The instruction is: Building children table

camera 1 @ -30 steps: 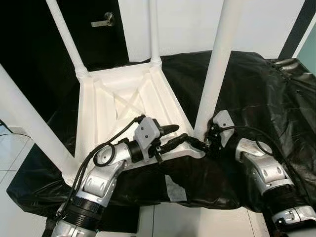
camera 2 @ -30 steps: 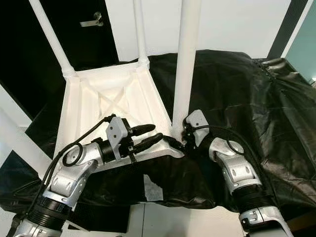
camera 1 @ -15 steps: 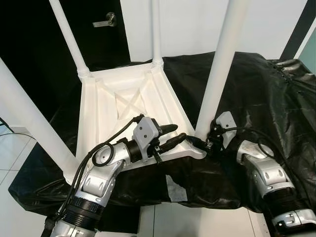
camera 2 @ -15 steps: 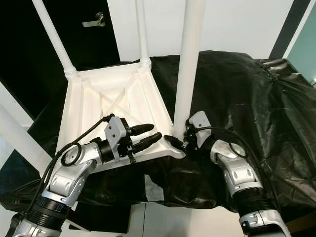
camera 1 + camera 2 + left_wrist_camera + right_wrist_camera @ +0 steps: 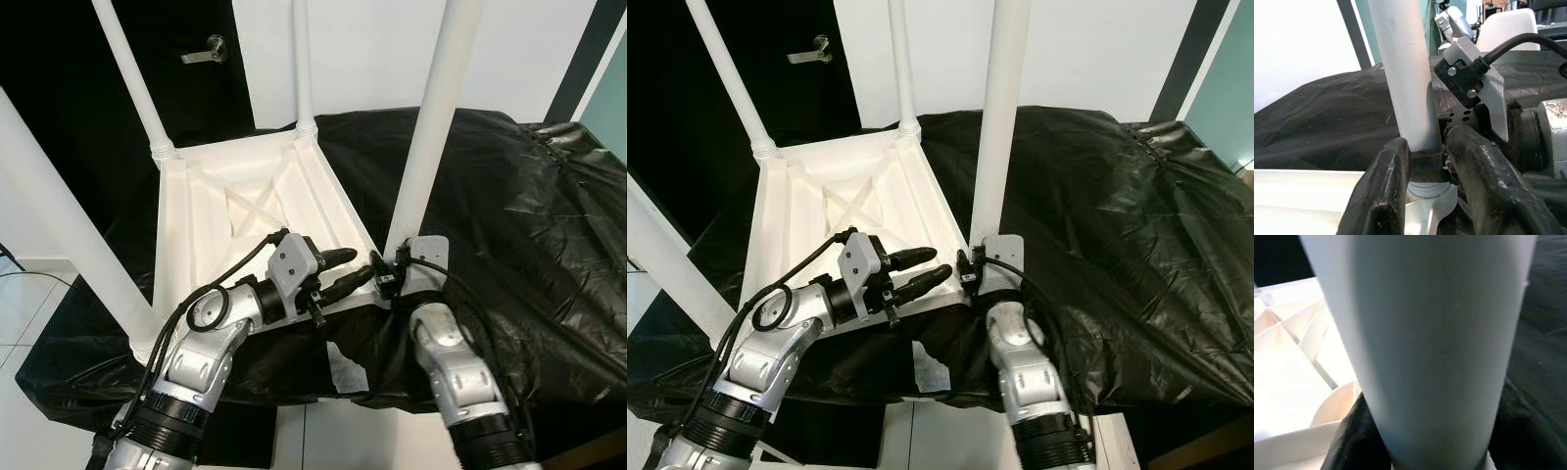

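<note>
Seating the near right leg (image 5: 423, 147) into its corner socket appears to be the step in hand.

Item 1, right gripper (image 5: 384, 274): at the foot of that leg, near right corner of the table. Its wrist view shows two black fingers (image 5: 1349, 440) set either side of the white tube, apparently clasping it; contact looks close but cannot be fully confirmed.

Item 2, left gripper (image 5: 345, 271): just left of the same corner, fingers (image 5: 1382, 196) parted, holding nothing, aimed at the leg base.

Item 3, children's table (image 5: 245, 211): upside down on a surface under a black cover (image 5: 509, 225), four white legs standing upward.

Handling note: keep the leg upright while turning or pressing it; the left gripper would do well to brace the frame so the table does not slide on the slick cover.

View note: the left wrist view shows the collar (image 5: 1425, 188) where leg meets socket, plus the right wrist's camera bracket (image 5: 1474, 78); head views give all four legs and a door handle (image 5: 208, 47) beyond.
</note>
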